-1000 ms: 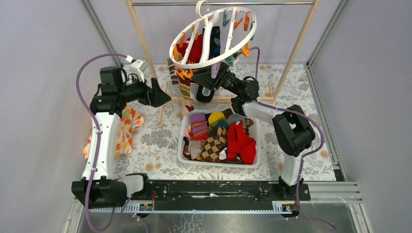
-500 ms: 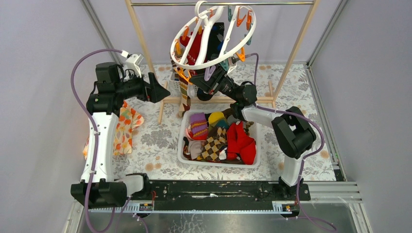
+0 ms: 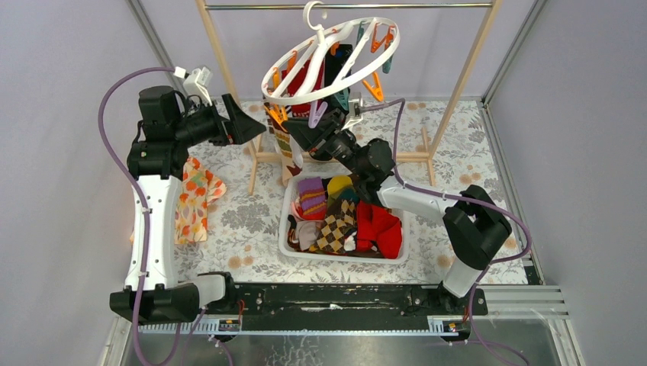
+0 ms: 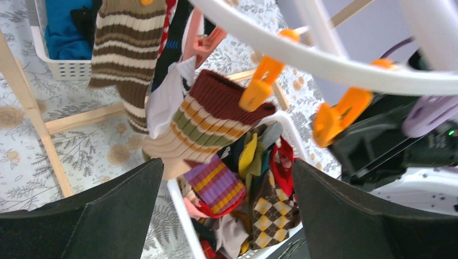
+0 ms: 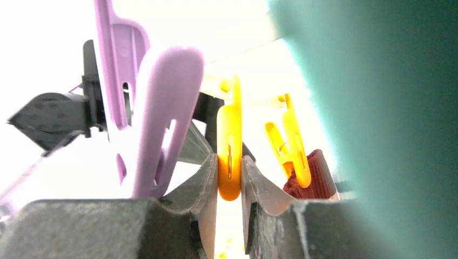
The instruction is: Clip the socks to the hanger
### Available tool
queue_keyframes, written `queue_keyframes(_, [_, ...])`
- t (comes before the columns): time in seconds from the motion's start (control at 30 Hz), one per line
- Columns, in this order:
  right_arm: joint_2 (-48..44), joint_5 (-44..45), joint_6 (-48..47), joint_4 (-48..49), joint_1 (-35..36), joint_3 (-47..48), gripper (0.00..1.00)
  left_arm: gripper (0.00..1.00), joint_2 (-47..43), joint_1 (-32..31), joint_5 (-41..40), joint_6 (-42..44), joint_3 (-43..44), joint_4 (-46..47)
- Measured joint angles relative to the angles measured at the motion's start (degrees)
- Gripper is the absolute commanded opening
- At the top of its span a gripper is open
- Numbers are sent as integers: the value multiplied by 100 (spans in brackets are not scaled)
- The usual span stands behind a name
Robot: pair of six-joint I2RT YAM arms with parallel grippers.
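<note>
The hanger hangs by its hook from the rod, well above the desk, and a few socks already dangle from its clips: striped ones, a red one and a black one. Many more lie heaped in the bin below, and several clips are bare, so I judge the job partly done with most of it left. The right end effector is under the ring, its jaws closed almost together on an orange clip, with no sock seen between them. The left end effector is spread wide and holds nothing, facing the hung socks from the side. Against a second ago, the ring shows as a narrower oval, the right end effector has shifted left beneath it, and the left one has risen
</note>
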Motion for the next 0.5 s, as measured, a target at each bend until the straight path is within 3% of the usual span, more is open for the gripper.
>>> queue_keyframes(0.5, [42, 1705, -1825, -887, 782, 415, 0, 84, 31, -166, -2, -1091, 249, 595])
